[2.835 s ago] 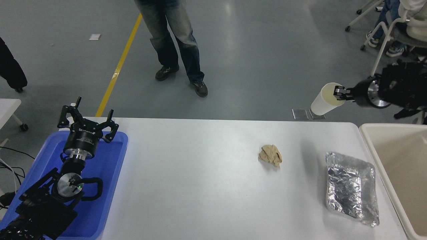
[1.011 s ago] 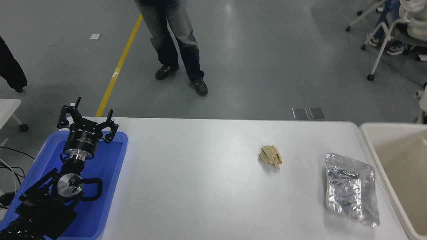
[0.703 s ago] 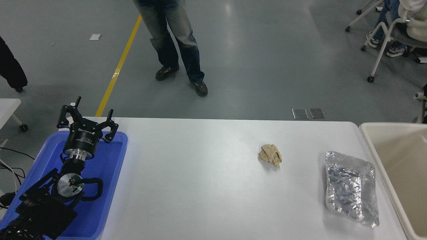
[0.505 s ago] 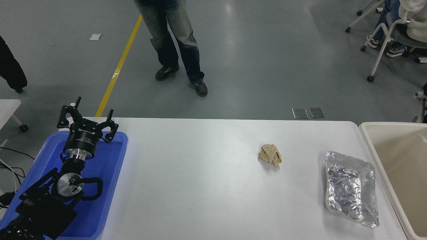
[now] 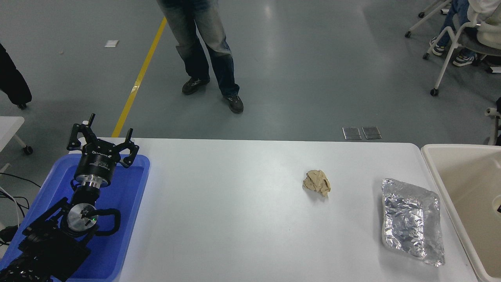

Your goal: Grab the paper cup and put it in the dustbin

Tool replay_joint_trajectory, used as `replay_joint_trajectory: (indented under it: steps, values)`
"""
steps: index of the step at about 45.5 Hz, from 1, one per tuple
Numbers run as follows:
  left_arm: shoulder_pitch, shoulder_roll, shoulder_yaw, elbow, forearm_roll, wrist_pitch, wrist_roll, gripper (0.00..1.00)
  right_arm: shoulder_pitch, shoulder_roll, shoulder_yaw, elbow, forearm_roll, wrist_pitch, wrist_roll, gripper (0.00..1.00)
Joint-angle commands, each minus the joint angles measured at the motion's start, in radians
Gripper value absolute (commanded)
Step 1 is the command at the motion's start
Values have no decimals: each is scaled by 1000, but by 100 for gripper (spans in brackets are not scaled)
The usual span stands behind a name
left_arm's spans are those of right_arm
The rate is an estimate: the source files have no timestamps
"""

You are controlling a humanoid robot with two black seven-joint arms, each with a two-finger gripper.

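One dustbin, a large cream-beige tub with a thick rim and rounded corners, stands at the right end of the white worktop and is cut off by the picture's right edge. The paper cup cannot be made out with any certainty. At that right edge, over the dustbin's inside, sit only a pale curved sliver and a dark speck, too little to tell what they are. The right arm and its jaws are out of the picture, so I cannot tell their state.

Just left of the dustbin a crinkled clear-silvery plastic bag lies flat on the worktop, close to the tub's rim but apart from it. Further left and a little farther away is a crumpled tan paper wad, lying alone and well apart from the plastic bag.

At the worktop's left end lies a blue plastic tray. The left arm comes up over it from the near left corner, and the left gripper hangs above the tray's far rim with its jaws spread and holding nothing.

Beyond the worktop, on the grey floor, a person in jeans and dark shoes stands beside a yellow line. A wheeled chair stands at the far right.
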Motion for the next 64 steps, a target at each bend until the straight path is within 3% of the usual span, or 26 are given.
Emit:
replay_joint_trajectory:
  steps: [1,7,13,16,17,38,54,64]
  values:
    - [0,0,0,0,0,0,1,100,-12,10,10,0,3,-6,-1,0]
    - [0,0,0,0,0,0,1,100,-10,10,17,0,7,-12,-1,0]
    - [0,0,0,0,0,0,1,100,-10,8,26,1,30,-48,0,54]
    - [0,0,0,0,0,0,1,100,-5,8,25,3,30,-57,2,92]
    - [0,0,0,0,0,0,1,100,-2,8,25,3,30,-58,2,97]
    - [0,0,0,0,0,0,1,100,183,-5,2,93,30,-38,2,100]
    - [0,0,0,0,0,0,1,100,735,-131,-363,616,24,-28,4,100]
    - [0,0,0,0,-2,0,1,100,1048,-131,-449,876,9,147,2,100]
